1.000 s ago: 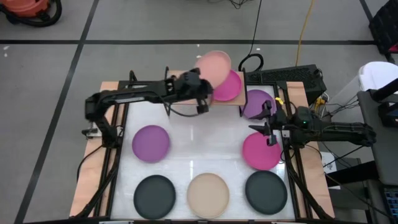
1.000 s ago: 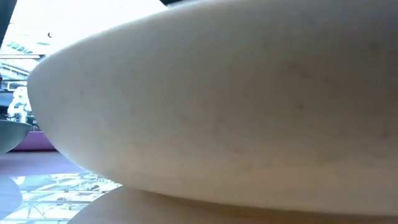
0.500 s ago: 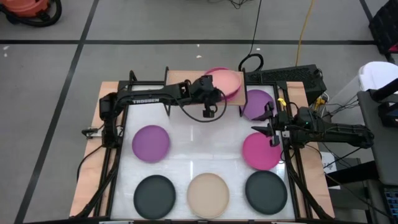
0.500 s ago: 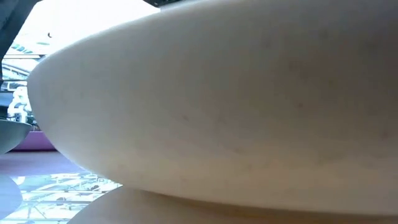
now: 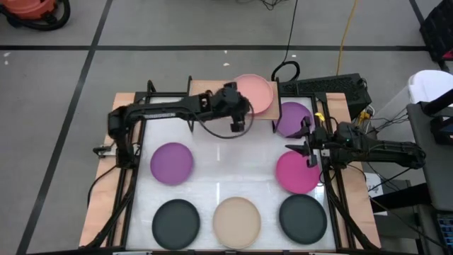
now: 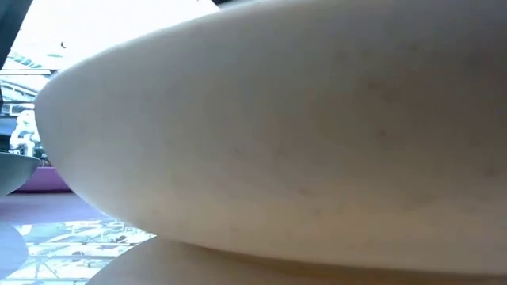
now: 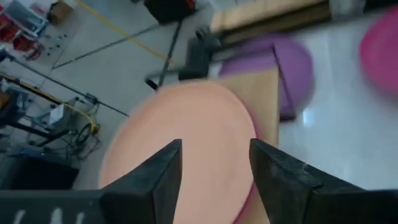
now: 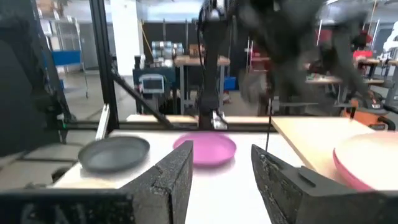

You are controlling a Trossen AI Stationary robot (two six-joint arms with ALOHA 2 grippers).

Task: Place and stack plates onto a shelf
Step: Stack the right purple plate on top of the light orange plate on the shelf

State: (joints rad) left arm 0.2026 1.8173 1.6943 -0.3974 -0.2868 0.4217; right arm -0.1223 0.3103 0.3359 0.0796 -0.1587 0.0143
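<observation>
The shelf (image 5: 205, 89) stands at the table's far edge. On its right half a light pink plate (image 5: 253, 92) lies flat on a magenta plate (image 7: 249, 198), of which only a rim sliver shows. My left gripper (image 5: 239, 108) is open at the pink plate's near-left rim (image 7: 211, 168), its fingers apart over the plate with a gap on each side. My right gripper (image 5: 308, 146) hangs open with nothing between its fingers (image 8: 221, 180), between a purple plate (image 5: 293, 117) and a magenta plate (image 5: 297, 172) on the table.
On the table lie a purple plate (image 5: 172, 163), two black plates (image 5: 177, 223) (image 5: 303, 218) and a beige plate (image 5: 237, 222), which fills the low view (image 6: 277, 134). The shelf's left half is bare wood. Black frame rails run along both table sides.
My left gripper has carried the light pink plate a little toward the table's right and down. The plate, held raised and tilted over the shelf a second ago, now lies flat on the magenta plate there. The right arm has kept still.
</observation>
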